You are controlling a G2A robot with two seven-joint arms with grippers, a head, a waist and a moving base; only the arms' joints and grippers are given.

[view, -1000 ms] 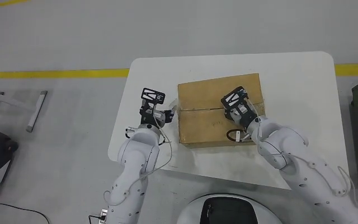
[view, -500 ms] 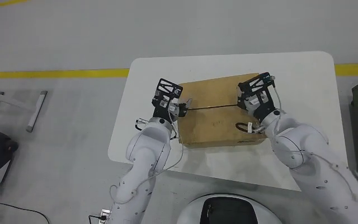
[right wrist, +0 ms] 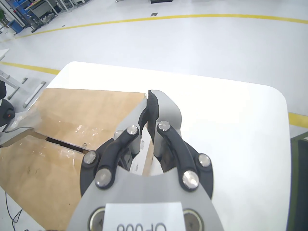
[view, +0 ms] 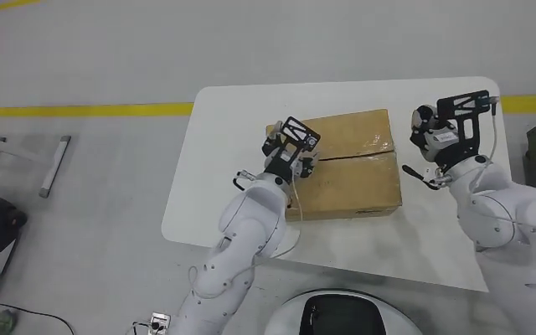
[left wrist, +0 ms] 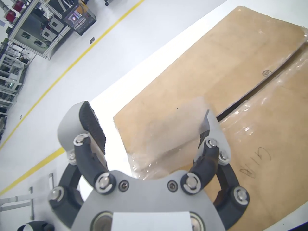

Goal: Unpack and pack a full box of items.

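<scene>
A closed brown cardboard box (view: 352, 172) lies in the middle of the white table (view: 226, 126), with a dark seam between its two top flaps (left wrist: 243, 99). Shiny clear tape clings to the flaps along the seam (right wrist: 79, 128). My left gripper (view: 293, 141) hangs over the box's left end, open (left wrist: 146, 123). A loose translucent strip of tape (left wrist: 173, 126) stretches from one fingertip (left wrist: 208, 121) toward the box's end. My right gripper (view: 461, 107) is off the box's right end over bare table, shut (right wrist: 149, 111), with nothing seen between its pads.
Bare table surface (right wrist: 216, 102) lies right of and behind the box. A dark green object (right wrist: 299, 150) stands just past the table's right edge. A yellow floor line (view: 92, 109) runs behind the table.
My left gripper moved right, from beside the box's left end to over it. My right gripper left the box top and swung out to the right of the box.
</scene>
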